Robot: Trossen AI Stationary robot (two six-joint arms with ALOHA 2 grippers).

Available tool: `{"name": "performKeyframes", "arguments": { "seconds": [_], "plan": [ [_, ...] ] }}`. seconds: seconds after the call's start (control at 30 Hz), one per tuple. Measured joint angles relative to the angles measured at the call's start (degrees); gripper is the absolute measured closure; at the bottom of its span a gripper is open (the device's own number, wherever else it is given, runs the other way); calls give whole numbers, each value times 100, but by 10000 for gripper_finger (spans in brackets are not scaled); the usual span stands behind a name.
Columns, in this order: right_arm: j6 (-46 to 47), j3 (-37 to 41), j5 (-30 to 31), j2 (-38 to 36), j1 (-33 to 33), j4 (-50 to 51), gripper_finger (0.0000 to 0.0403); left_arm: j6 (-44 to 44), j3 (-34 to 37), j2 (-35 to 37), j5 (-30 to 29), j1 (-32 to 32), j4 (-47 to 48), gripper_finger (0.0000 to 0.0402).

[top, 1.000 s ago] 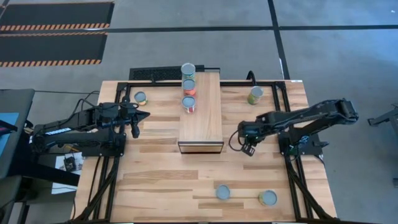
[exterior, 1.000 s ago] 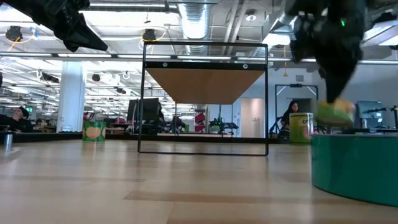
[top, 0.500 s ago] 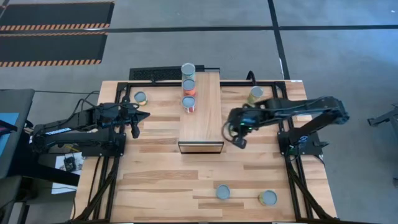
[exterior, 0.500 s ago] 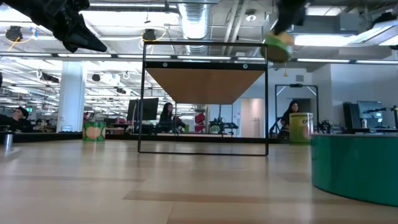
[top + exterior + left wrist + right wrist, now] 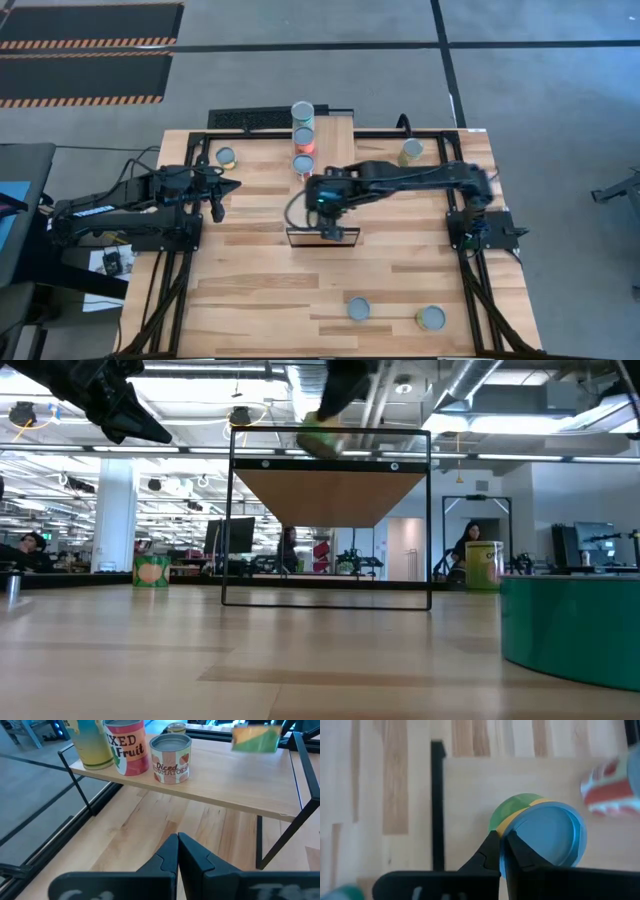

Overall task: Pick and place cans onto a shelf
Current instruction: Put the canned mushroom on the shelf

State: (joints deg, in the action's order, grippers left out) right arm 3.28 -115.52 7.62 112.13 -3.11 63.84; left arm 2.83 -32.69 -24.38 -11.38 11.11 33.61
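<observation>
The held can (image 5: 540, 832), green and yellow on its side with a silvery-blue top, hangs above the shelf (image 5: 335, 150) near its front end, pinched at the rim by the right gripper (image 5: 329, 207), whose fingers (image 5: 492, 852) are nearly together on it; in the left wrist view the same can (image 5: 256, 738) shows as a blurred green-and-yellow block above the plank. The can's label cannot be read. On the shelf's left edge stand 3 cans in a row: the nearest (image 5: 170, 758) reads "Diced TOMATOES" with red tomatoes on white, the next (image 5: 125, 746) is red and reads "XED Fruit", the farthest (image 5: 92, 742) is yellow and blue. From overhead, with the shelf as the dial's centre, a can (image 5: 227, 157) sits on the table at 9 o'clock, a green-sided can (image 5: 411, 152) stands at 3 o'clock, and 2 more sit at about 5 o'clock near the table's front edge, one (image 5: 358, 309) with a silver top and one (image 5: 431, 318) closer to the right corner. The left gripper (image 5: 231, 185) waits at 8 o'clock over the table (image 5: 260, 280), its fingers (image 5: 170, 857) pressed together on nothing. The low view shows a large green can side (image 5: 575, 625) at the right edge.
</observation>
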Motion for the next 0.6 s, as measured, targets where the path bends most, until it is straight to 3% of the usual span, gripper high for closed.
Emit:
{"name": "performKeyframes", "arguments": {
  "seconds": [0.23,0.6],
  "plan": [
    [-439,-782,-2,756,106,2,387,0,0,0,0,0,-7,401],
    [-636,-925,0,1017,185,-55,360,92,0,0,20,0,-7,401]
  ]
}}
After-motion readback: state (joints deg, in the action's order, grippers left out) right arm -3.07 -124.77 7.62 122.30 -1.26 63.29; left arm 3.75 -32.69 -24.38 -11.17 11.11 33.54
